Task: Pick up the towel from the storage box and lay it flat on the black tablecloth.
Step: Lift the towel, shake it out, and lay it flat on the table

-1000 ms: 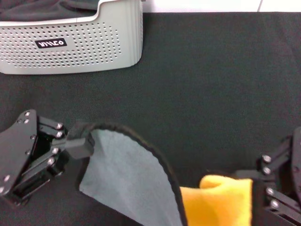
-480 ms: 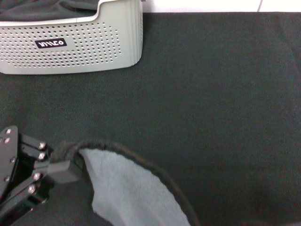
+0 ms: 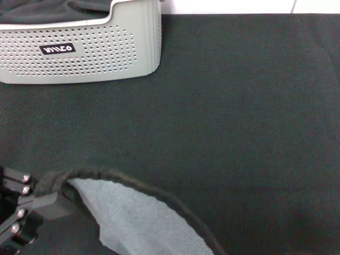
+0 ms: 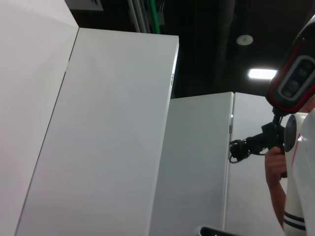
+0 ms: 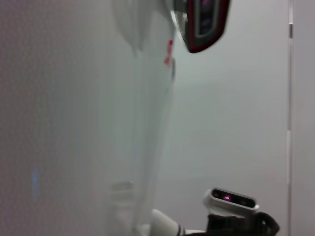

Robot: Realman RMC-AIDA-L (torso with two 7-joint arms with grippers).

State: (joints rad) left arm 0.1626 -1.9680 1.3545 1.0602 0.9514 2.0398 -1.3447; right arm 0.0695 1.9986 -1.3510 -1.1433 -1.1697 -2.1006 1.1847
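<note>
Nearest the robot, at the lower left of the head view, the left gripper is clamped on the black-edged corner of the towel. It has drawn back toward the robot over the last second and now sits partly out of view. The towel hangs from that corner in a curved fold, its lower part cut off by the picture's edge. The right gripper, visible a second ago at the lower right with a yellow object, is gone from view, and its state cannot be told. Beyond the towel, the black tablecloth lies bare. Farthest off, at the upper left, stands the storage box, a dark cloth inside. Judgement: the towel is out of the box but not yet spread flat.
</note>
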